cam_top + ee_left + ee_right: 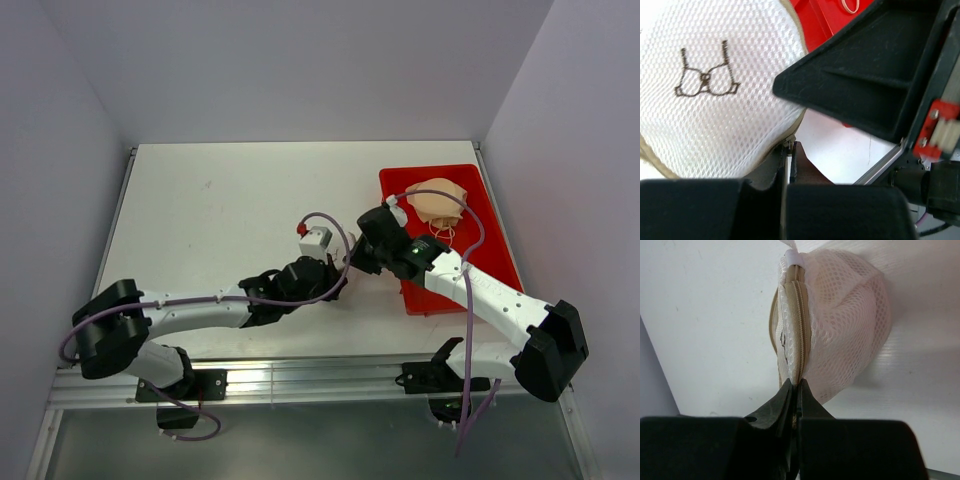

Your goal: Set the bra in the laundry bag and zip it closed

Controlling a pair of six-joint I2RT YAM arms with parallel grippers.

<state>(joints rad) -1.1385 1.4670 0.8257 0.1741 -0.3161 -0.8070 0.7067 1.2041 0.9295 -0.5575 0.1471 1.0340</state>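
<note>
Bracing laundry bag [845, 330] left of red tray [405, 190], right gripper [795, 386] pinching zipper seam [800, 325] | left gripper [788, 150] clamped on rim [798, 120] so I can zip.

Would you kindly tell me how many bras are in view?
1 for certain: the tan bra lies in the red tray. A pinkish tint through the laundry bag mesh may be a second, hidden inside.
</note>
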